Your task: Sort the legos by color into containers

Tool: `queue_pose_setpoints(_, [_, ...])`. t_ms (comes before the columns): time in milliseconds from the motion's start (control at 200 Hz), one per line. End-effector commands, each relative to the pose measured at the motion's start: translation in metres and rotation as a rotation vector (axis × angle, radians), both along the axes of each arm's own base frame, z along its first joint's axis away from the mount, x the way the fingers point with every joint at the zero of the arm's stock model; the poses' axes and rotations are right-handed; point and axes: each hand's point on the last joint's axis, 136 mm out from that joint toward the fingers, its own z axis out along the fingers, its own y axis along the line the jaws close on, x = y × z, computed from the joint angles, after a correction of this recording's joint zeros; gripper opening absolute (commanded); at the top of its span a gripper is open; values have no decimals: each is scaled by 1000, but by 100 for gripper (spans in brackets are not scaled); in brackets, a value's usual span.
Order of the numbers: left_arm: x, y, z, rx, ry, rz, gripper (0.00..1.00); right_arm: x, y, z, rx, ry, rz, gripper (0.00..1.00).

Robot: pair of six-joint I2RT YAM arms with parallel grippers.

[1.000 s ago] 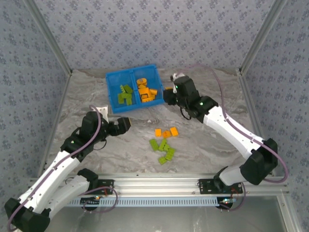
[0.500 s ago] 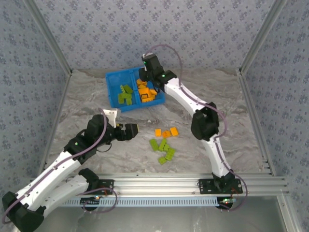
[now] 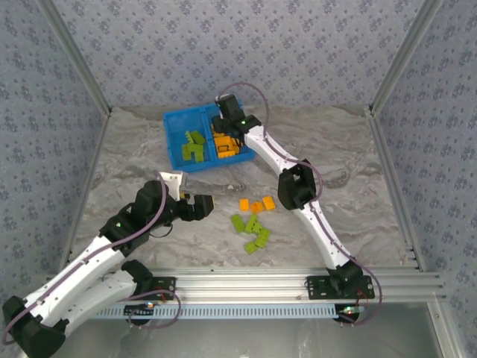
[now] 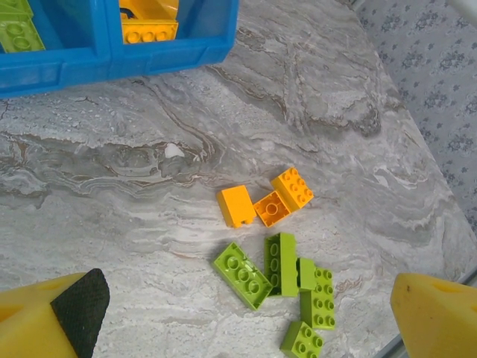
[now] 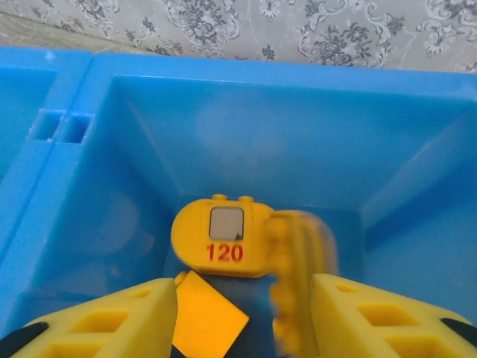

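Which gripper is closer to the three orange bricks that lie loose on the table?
Left. The left gripper sits just to the left of the orange bricks. The right gripper is farther back, over the blue tray.

A tabletop (image 3: 358,149) with a grey, marbled stone pattern forms the floor of a small booth. Three walls close it in: a back wall (image 3: 246,52), a left wall (image 3: 37,149) and a right wall (image 3: 440,149), all papered pale blue-grey with a small repeating floral motif. Slanted aluminium struts (image 3: 80,63) mark the far corners. An aluminium rail (image 3: 246,282) lines the tabletop's near edge. The light is soft and even.
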Motion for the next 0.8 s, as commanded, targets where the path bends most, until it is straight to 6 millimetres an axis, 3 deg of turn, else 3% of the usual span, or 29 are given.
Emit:
queue_pose_setpoints(0, [3,0,10,-4,-35,8,99,-1,2,65,41,-100,18,55])
queue_pose_setpoints(140, [5,-3,12,-2,-29,4,99,-19,-11,124,69,-126,13,55])
queue_pose_setpoints(210, [6,-5,11,-1,-22,5,99,-36,-27,147,78,-95,-3,56])
queue_pose_setpoints(245, [7,-6,10,0,-15,6,99,-45,-33,149,83,-69,-6,57])
queue_pose_setpoints(380, [14,-9,-2,32,36,62,99,-97,-62,182,170,-36,27,62])
queue_pose_setpoints(475, [19,-10,-16,79,96,141,99,-141,-88,192,212,-30,39,70])
queue_pose_setpoints(655, [18,-29,-45,233,239,283,96,-212,-157,159,192,13,-109,96])
queue_pose_setpoints(795, [13,-61,-80,336,361,339,81,-247,-205,134,170,46,-241,100])
